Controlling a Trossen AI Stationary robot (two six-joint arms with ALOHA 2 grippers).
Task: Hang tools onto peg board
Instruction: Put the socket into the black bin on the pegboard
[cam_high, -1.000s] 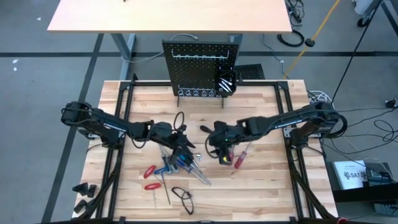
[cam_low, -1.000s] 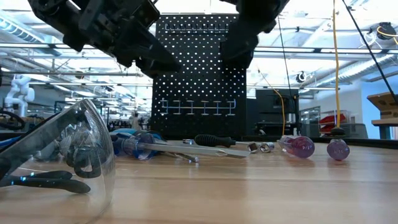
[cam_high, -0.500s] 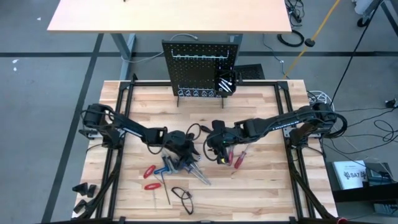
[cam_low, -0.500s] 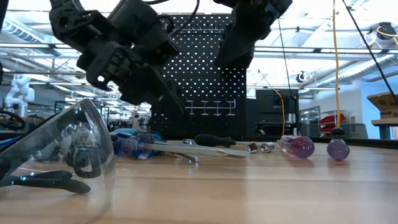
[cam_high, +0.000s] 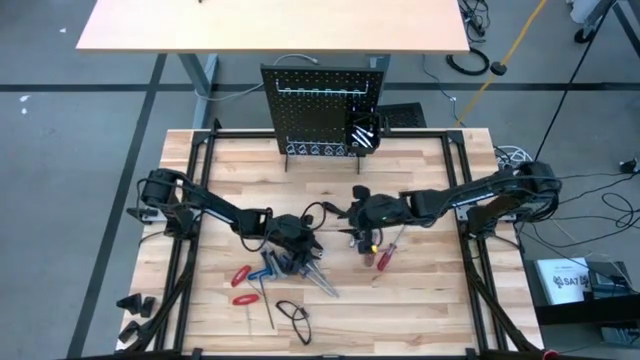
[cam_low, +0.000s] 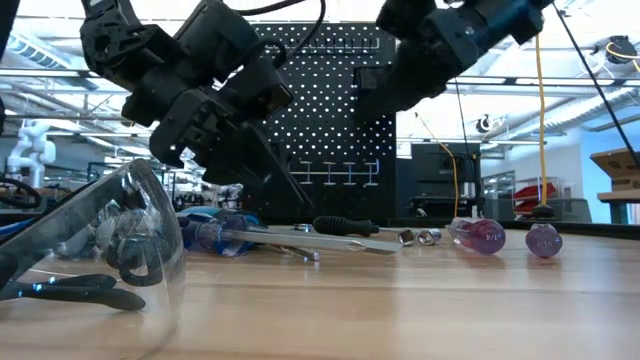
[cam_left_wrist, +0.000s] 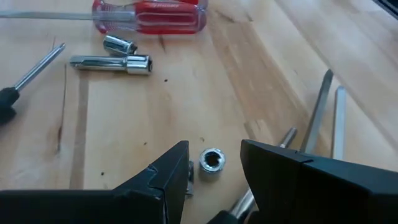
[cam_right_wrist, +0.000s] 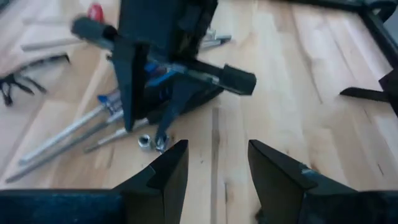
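Note:
The tools lie in a loose pile on the wooden table: blue-handled screwdrivers, a black-handled one, metal rods and silver bits. My left gripper is open and low over the pile. Its fingers stand either side of a small silver socket without touching it. My right gripper is open and hangs clear above the table beside two red screwdrivers, with nothing between its fingers. The peg board stands upright at the table's far edge.
Clear safety glasses lie at the near edge, with red-handled hex keys to the left of the pile. A small black bin hangs on the peg board's lower right. A black frame runs around the table's edges.
My left gripper has gone down and toward the table's right, onto the tool pile, and then kept still. My right gripper has moved slightly toward the table's far edge and has tipped a little to a shallower slant.

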